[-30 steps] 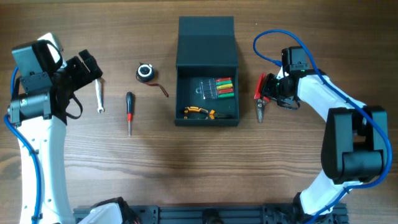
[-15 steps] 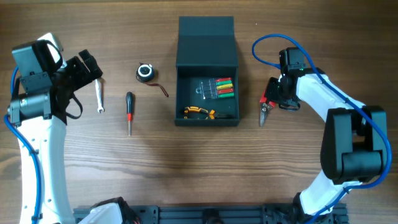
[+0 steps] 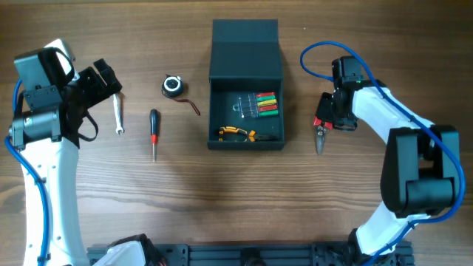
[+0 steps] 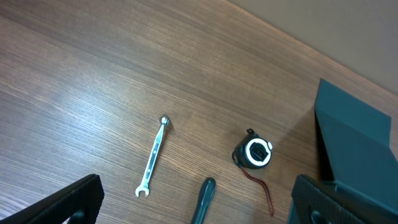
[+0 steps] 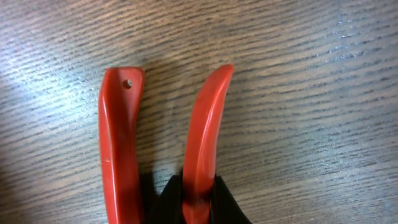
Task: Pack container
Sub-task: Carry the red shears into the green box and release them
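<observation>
Looking down from overhead, you have the container [image 3: 245,44] at the middle of the table [image 3: 236,199], its lid laid open and flat on the far side. Inside it lie a clear case [image 3: 257,106] of red, green, yellow and orange pieces and, nearer the front wall, a yellow-handled tool [image 3: 236,134]. No lettering on either is large enough to read.

Your right gripper [image 3: 325,120] is just beside the box's right wall, clamped on the red-handled pliers [image 3: 319,133]. In the wrist view the dark fingers [image 5: 227,202] pinch one red handle while the other handle stands free beside it.

Your left gripper [image 3: 107,81] is spread wide and holds nothing, well away on the left. Below it lie a wrench [image 4: 152,157], a screwdriver [image 3: 154,133] and a tape measure [image 4: 253,153], whose face is too small to read.
</observation>
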### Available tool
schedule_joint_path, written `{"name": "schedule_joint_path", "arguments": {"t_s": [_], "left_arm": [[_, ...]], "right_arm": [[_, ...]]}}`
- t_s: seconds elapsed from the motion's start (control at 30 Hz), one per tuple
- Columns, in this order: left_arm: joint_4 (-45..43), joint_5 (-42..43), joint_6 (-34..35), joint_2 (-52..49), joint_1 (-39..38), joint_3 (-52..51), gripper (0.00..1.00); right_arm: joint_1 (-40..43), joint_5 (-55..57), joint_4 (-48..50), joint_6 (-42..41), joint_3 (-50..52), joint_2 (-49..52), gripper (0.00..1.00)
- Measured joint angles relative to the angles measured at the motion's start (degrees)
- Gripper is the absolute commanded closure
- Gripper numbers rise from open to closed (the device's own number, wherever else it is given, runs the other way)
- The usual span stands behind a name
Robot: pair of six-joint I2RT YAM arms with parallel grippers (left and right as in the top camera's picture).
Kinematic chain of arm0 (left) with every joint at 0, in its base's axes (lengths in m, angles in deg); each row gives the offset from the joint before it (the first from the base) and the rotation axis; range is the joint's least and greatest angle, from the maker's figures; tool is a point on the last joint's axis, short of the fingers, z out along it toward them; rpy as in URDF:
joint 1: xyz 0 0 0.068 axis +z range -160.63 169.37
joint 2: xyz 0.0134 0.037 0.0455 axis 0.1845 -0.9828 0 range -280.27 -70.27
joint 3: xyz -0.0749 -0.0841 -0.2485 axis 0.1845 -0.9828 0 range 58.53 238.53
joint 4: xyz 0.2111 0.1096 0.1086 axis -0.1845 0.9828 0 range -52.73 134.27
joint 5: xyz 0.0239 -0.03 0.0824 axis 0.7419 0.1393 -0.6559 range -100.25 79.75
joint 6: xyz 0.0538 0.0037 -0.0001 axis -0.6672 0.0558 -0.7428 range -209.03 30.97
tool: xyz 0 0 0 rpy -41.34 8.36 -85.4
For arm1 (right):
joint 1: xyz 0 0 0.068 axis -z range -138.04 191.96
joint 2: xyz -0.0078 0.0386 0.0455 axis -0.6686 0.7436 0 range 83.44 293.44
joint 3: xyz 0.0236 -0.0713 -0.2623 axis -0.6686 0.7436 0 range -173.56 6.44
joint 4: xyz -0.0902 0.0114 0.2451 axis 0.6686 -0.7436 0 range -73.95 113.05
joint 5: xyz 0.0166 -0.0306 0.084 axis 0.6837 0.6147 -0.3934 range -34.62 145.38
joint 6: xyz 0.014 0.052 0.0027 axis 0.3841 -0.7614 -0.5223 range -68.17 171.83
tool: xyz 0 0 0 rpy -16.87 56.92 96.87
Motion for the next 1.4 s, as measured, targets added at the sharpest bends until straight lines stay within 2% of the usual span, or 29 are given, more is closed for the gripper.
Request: {"name": "schedule_joint_path", "arguments": {"t_s": [0.23, 0.33, 0.5, 0.57, 0.6, 0.67, 0.73, 0.8, 1.0, 1.2, 1.23, 1.37, 1.4], "left_arm": [[0.0, 0.0, 0.0, 0.0, 0.0, 0.0, 0.0], [0.0, 0.0, 0.0, 0.0, 0.0, 0.0, 0.0], [0.0, 0.0, 0.0, 0.0, 0.0, 0.0, 0.0], [0.0, 0.0, 0.0, 0.0, 0.0, 0.0, 0.0], [0.0, 0.0, 0.0, 0.0, 0.0, 0.0, 0.0], [0.0, 0.0, 0.0, 0.0, 0.0, 0.0, 0.0], [0.0, 0.0, 0.0, 0.0, 0.0, 0.0, 0.0], [0.0, 0.0, 0.0, 0.0, 0.0, 0.0, 0.0], [0.0, 0.0, 0.0, 0.0, 0.0, 0.0, 0.0], [0.0, 0.0, 0.0, 0.0, 0.0, 0.0, 0.0], [0.0, 0.0, 0.0, 0.0, 0.0, 0.0, 0.0], [0.0, 0.0, 0.0, 0.0, 0.0, 0.0, 0.0], [0.0, 0.0, 0.0, 0.0, 0.0, 0.0, 0.0]], "right_arm": [[0.0, -1.7, -12.6, 6.9, -17.1, -1.1, 0.96], [-1.4, -4.3, -15.4, 14.9, -23.3, -4.1, 0.96], [-12.0, -10.1, -19.1, 38.6, -29.7, -8.8, 0.96], [-17.8, -12.4, -21.1, 50.8, -30.1, -9.6, 0.95], [-22.1, -14.0, -22.9, 61.4, -30.2, -9.6, 0.95], [-26.5, -15.1, -23.9, 73.7, -30.1, -9.5, 0.96], [-29.2, -15.8, -23.1, 81.9, -30.1, -9.3, 0.95], [-30.2, -16.4, -22.1, 86.6, -30.2, -8.1, 0.95], [-30.1, -17.0, -22.1, 91.4, -30.2, 2.9, 0.96], [-30.1, -17.1, -22.0, 86.1, -30.2, 9.6, 0.95], [-30.1, -17.1, -22.0, 85.0, -30.2, 10.1, 0.94], [-30.1, -17.2, -20.1, 77.4, -30.2, 10.8, 0.75], [-30.1, -17.3, -19.4, 76.0, -30.2, 10.8, 0.68]]}}
